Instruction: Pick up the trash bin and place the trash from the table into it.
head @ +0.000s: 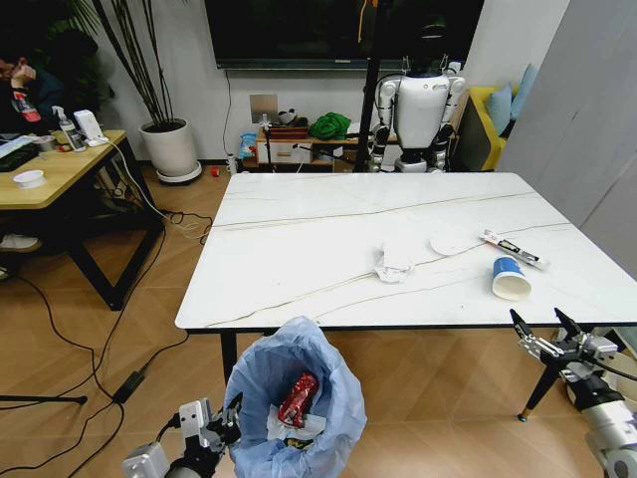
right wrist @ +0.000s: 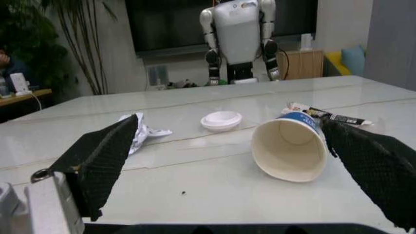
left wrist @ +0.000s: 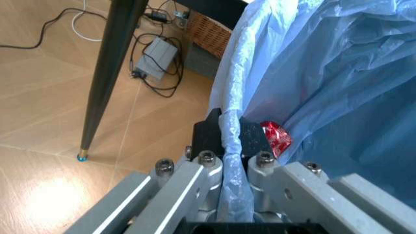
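The trash bin [head: 261, 383], lined with a crinkled light-blue bag, hangs just below the table's front edge, with a red wrapper [head: 298, 397] and white paper inside. My left gripper [head: 232, 418] is shut on the bin's rim [left wrist: 233, 141]; the red wrapper [left wrist: 275, 138] shows inside the bag. On the marble table [head: 299, 249] lie a crumpled tissue [head: 393, 263], a white disc [head: 448, 244], a printed tube [head: 513, 248] and a blue paper cup [head: 511, 278] on its side. My right gripper [head: 546, 328] stands open at the table's front right edge, the cup [right wrist: 291, 148] lying between its fingers' line of sight.
A yellow wooden desk [head: 60, 169] stands at the left with cables on the floor beside it. A white plant pot [head: 171, 149] and a white humanoid robot [head: 420, 110] stand by the far wall. A black table leg [left wrist: 107, 73] is near the bin.
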Tool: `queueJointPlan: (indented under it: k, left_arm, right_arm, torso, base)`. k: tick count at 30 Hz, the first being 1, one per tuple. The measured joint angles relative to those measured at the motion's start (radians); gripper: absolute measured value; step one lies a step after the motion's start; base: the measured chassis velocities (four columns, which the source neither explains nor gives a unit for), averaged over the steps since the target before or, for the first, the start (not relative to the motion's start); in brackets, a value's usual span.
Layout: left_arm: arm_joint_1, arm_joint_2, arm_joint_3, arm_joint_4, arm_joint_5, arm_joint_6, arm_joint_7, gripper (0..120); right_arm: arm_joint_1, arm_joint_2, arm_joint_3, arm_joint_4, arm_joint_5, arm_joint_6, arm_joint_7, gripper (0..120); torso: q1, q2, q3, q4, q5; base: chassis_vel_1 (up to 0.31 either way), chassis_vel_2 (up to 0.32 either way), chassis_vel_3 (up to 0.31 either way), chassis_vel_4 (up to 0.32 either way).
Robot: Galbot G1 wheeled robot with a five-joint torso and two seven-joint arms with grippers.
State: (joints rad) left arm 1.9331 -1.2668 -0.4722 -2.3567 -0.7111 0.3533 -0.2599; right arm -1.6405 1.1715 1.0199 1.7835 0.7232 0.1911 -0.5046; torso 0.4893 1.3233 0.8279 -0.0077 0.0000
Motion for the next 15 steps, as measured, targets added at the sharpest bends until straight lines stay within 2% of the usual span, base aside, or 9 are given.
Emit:
queueJointPlan:
  k: [15]
  left_arm:
    - [-0.002,-0.002,0.003,0.003,0.0,0.001,0.0,0]
  right_arm:
    - [0.002,-0.002,-0.003,-0.003,-0.002,0.0,-0.001,100]
  torso:
    - [0.0,0.0,0.0,-0.0001,0.0]
  base:
    - [-0.049,-0.045,0.039,0.047]
